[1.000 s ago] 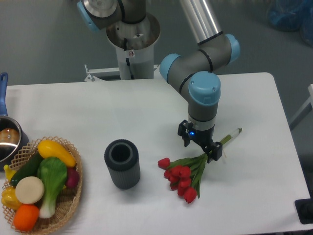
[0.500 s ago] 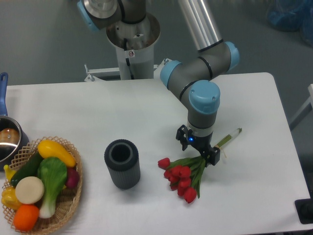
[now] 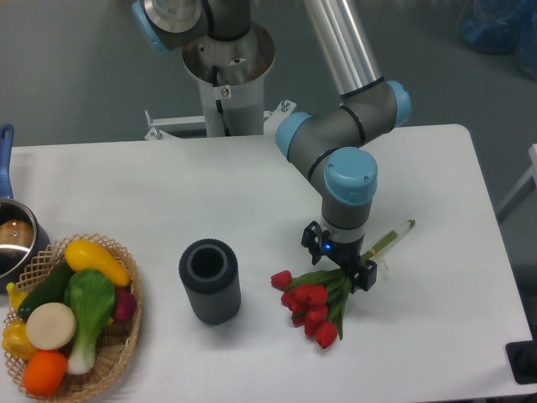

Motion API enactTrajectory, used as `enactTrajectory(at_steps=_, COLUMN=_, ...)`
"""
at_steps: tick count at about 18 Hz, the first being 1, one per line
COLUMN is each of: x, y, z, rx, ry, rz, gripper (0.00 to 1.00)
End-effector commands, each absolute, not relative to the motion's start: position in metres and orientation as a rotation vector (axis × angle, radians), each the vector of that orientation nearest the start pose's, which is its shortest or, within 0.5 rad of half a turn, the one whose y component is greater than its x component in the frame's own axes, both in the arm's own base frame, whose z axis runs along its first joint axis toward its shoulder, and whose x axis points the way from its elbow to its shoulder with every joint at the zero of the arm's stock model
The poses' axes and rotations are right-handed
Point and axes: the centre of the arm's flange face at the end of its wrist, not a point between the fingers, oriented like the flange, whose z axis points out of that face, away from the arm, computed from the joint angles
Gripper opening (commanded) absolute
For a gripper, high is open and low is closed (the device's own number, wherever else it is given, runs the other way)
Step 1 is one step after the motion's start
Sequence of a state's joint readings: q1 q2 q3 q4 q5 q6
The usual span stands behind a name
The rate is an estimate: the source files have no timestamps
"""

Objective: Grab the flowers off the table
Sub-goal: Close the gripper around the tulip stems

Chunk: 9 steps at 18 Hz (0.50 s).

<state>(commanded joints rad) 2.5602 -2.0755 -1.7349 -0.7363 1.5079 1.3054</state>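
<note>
The flowers (image 3: 312,304), a bunch of red tulip buds with green leaves, lie on the white table (image 3: 252,193) right of centre, their stems running up and right to a pale tip (image 3: 401,229). My gripper (image 3: 340,265) points straight down over the stems just above the buds, low near the table. Its two fingers straddle the stems, one at the upper left (image 3: 311,238) and one at the lower right (image 3: 364,277), with a gap still between them.
A dark ribbed cylinder (image 3: 209,280) stands upright left of the flowers. A wicker basket (image 3: 126,336) of toy vegetables sits at the front left corner. A pot (image 3: 15,242) with a blue handle is at the left edge.
The gripper has come down and slightly left towards the stems over the last second. The flowers have not moved.
</note>
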Motion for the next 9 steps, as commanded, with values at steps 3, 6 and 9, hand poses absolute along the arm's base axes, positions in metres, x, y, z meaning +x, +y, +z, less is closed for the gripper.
enactTrajectory(at_steps=3, x=-0.4490, y=0.4621, z=0.2101, rx=-2.971, ry=0.479, rz=0.191, gripper=0.73)
enactTrajectory(at_steps=6, x=-0.4514, y=0.4636, z=0.2106, rx=-2.969, ry=0.479, rz=0.197, gripper=0.66)
enactTrajectory(at_steps=9, x=-0.4523, y=0.4642, z=0.2109, rx=-2.968, ry=0.479, rz=0.199, gripper=0.59)
